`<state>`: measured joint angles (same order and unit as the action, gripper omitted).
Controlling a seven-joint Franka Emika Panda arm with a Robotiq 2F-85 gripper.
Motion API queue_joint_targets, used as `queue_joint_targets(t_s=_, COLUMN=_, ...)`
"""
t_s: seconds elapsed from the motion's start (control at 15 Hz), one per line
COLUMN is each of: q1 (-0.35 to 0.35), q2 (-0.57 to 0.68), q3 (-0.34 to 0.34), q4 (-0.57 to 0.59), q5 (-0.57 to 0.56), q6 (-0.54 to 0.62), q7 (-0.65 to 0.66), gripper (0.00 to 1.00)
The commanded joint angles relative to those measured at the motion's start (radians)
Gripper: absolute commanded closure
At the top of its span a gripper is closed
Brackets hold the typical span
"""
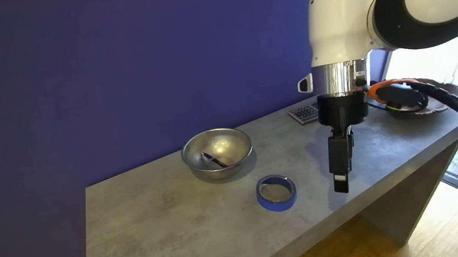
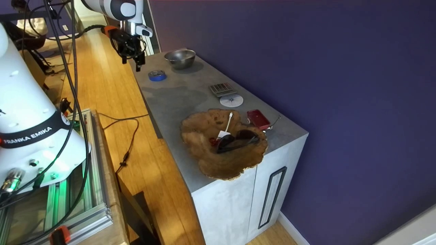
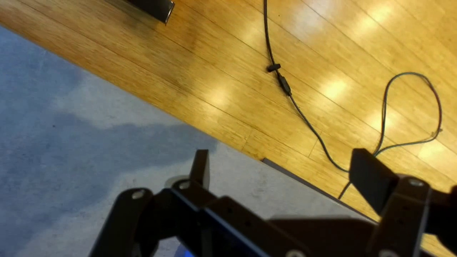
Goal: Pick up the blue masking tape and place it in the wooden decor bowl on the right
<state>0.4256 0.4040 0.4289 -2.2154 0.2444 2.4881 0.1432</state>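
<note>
Wide, shallow, reddish-brown wooden decor bowl (image 2: 199, 153), wavy-rimmed: was set, in an exterior view, at the near end of the grey countertop (image 2: 168, 116). Dark sunglasses (image 2: 226, 140) and a white cable adapter (image 2: 223, 134) were gathered toward its right; its left side was judged the readier seat for a delivery.

Red rectangular object (image 2: 258, 119): placed just beyond, right; use not established.

Flat round white disc (image 2: 231, 100) and grey calculator (image 2: 222, 89): laid side by side near the purple wall (image 2: 323, 102), presumably out of the working path.

Flat, hollow blue ring of masking tape (image 2: 157, 78): laid flat at far left, not yet gripped; it was judged best pinched by its wall, one finger inside.

Black two-fingered gripper (image 2: 131, 65): was suspended to the tape's left, jaws spread, nothing pinched, presumably readied for lowering once shifted right.

Round silver metal bowl (image 2: 180, 63): set at the far end, a dark pen (image 1: 215, 160) held inside.
</note>
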Motion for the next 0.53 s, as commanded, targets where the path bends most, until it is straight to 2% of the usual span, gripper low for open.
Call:
queue_joint_targets(t_s=0.0, q1=0.004, q2=0.009, q3=-0.007, q4=0.013, q5=-0.001, q6=-0.006, q7=-0.002, gripper=0.00)
queue_joint_targets(t_s=0.07, q1=0.004, q2=0.010, q3=-0.010, q4=0.019, q5=-0.003, q6=-0.010, q7=-0.001, gripper=0.00)
queue_joint_targets(t_s=0.13, q1=0.035, q2=0.042, q3=-0.023, q4=0.008, q5=-0.015, q6=0.159, q7=0.024, gripper=0.00)
queue_joint_targets(t_s=0.27, q1=0.090, q2=0.080, q3=-0.073, q4=0.001, q5=-0.103, q6=0.311, q7=0.067, gripper=0.00)
queue_joint_targets(t_s=0.47, q1=0.190, q2=0.153, q3=-0.174, q4=0.015, q5=-0.214, q6=0.428, q7=0.129, gripper=0.00)
